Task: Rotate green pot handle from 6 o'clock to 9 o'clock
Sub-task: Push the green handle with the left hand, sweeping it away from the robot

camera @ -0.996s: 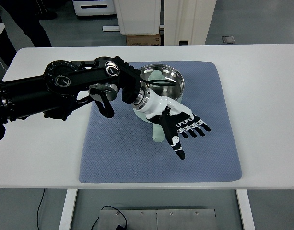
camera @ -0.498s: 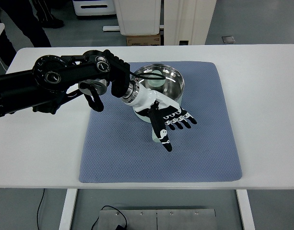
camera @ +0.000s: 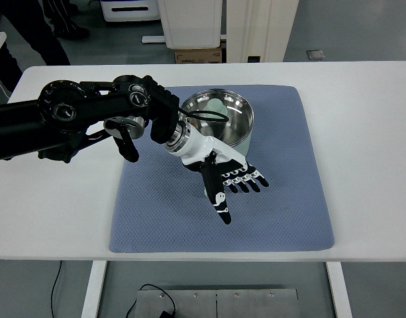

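A steel pot (camera: 230,124) with a pale green outside stands at the back of the blue mat (camera: 282,199). My left arm reaches in from the left edge. Its black and white hand (camera: 233,188) lies just in front of the pot, over the mat, palm down with fingers spread and nothing gripped. The hand and wrist cover the place in front of the pot where the green handle lay, so the handle is hidden. The right arm does not show.
The mat lies on a white table (camera: 368,132). Behind the table stand white cabinet bases (camera: 189,23) and a cardboard box (camera: 197,55). A person's legs (camera: 17,26) show at the top left.
The left hand has slid left and slightly toward the front, now covering the pale green handle that showed below the pot a second ago. The fingers stayed spread.
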{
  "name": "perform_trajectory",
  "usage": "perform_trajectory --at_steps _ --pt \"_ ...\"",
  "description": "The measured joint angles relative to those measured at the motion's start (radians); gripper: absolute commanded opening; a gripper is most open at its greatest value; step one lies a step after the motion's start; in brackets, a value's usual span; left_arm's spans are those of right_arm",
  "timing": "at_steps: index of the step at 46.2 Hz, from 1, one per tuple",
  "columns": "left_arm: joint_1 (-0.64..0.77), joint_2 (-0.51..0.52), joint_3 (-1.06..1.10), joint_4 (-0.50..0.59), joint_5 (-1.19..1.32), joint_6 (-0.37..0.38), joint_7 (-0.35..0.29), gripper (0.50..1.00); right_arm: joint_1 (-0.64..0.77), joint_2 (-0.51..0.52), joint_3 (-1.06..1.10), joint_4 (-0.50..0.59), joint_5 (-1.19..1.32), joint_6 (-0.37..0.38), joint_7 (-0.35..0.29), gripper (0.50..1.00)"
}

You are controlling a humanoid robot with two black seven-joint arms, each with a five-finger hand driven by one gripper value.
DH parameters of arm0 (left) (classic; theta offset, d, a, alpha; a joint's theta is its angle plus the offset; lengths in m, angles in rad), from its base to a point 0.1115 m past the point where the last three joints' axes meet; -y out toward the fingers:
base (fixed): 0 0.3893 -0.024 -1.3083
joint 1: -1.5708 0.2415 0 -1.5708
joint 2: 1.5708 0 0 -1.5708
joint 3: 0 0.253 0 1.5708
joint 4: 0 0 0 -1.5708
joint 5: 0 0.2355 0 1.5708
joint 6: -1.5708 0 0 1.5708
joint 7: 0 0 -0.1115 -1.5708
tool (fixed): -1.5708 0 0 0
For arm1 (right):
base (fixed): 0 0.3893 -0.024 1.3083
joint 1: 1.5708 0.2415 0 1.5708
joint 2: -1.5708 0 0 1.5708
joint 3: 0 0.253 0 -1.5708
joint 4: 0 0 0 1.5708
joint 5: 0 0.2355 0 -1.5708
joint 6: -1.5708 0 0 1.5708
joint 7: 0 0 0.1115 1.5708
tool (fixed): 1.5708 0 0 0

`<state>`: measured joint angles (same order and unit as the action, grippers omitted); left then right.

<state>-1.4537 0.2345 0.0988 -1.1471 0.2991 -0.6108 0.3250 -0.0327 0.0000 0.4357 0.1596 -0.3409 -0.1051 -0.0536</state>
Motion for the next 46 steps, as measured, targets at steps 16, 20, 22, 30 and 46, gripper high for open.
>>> perform_trajectory --at_steps 16,20,22,30,46 --pt "-0.039 0.06 0.029 -0.019 0.0 0.0 0.003 1.0 0.0 0.0 0.0 0.0 0.0 0.0 0.0 1.0" --pt "-0.048 0.064 0.031 -0.02 0.0 0.0 0.003 1.0 0.001 0.0 0.0 0.0 0.0 0.0 0.0 1.0" --pt "-0.048 0.064 0.032 -0.023 0.0 0.0 0.003 1.0 0.0 0.0 0.0 0.0 0.0 0.0 0.0 1.0" --pt "-0.047 0.065 0.042 -0.06 0.0 0.0 0.003 1.0 0.001 0.0 0.0 0.0 0.0 0.0 0.0 1.0" --pt "-0.062 0.115 0.071 -0.07 0.002 0.0 0.003 1.0 0.0 0.0 0.0 0.0 0.0 0.0 0.0 1.0"
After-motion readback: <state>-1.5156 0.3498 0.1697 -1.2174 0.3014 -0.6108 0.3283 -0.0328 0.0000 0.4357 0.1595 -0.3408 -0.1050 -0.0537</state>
